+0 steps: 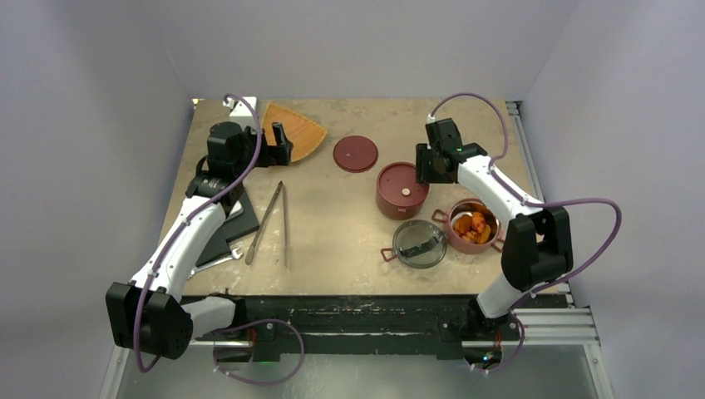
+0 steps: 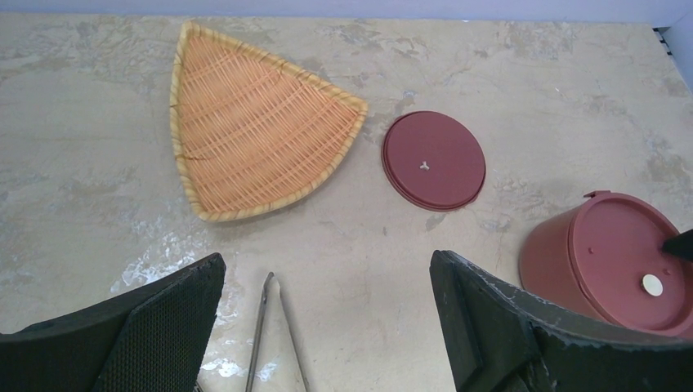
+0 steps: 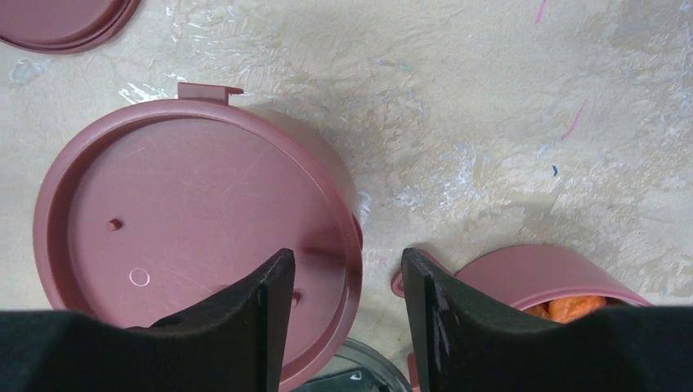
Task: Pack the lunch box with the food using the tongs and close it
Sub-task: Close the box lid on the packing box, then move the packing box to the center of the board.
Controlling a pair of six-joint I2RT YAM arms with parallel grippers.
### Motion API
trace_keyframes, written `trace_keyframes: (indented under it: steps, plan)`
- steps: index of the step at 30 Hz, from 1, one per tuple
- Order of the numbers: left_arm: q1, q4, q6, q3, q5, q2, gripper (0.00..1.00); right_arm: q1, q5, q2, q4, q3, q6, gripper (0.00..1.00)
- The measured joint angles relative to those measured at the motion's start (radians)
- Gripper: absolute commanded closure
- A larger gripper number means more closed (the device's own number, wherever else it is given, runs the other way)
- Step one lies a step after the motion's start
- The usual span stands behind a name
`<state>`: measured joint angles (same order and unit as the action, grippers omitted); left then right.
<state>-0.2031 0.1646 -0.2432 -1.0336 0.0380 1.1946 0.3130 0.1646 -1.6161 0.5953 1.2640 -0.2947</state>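
Observation:
The lunch box is in pieces. One dark-red bowl (image 1: 402, 189) (image 3: 196, 237) has a flat disc lid on it. The other bowl (image 1: 474, 224) (image 3: 539, 273) stands open with orange and red food (image 1: 475, 224) (image 3: 572, 309) inside. A second disc lid (image 1: 356, 154) (image 2: 434, 161) lies loose behind them, and the smoky clear lid (image 1: 420, 243) (image 3: 359, 377) lies in front. My right gripper (image 1: 428, 166) (image 3: 346, 255) is open over the covered bowl's right rim and holds nothing. The tongs (image 1: 274, 220) (image 2: 274, 335) lie flat on the table. My left gripper (image 1: 278, 143) (image 2: 327, 260) hangs wide open above their joined end.
An orange woven fan-shaped tray (image 1: 293, 131) (image 2: 253, 131) lies at the back left, just beyond the left gripper. A silver wrench (image 1: 218, 261) and a dark flat board (image 1: 229, 231) lie under the left arm. The table edge and a rail (image 1: 532, 179) run along the right.

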Motion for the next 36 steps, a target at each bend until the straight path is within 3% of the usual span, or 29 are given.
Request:
trace_keyframes:
  steps: [12, 36]
  plan:
    - [0.0, 0.0, 0.0, 0.0, 0.011, 0.006, 0.05, -0.002, -0.07, 0.0, -0.03, 0.015, 0.001, 0.35]
    - [-0.018, -0.009, -0.008, 0.0, 0.043, 0.024, 0.05, 0.003, -0.146, 0.006, -0.142, -0.095, -0.004, 0.37]
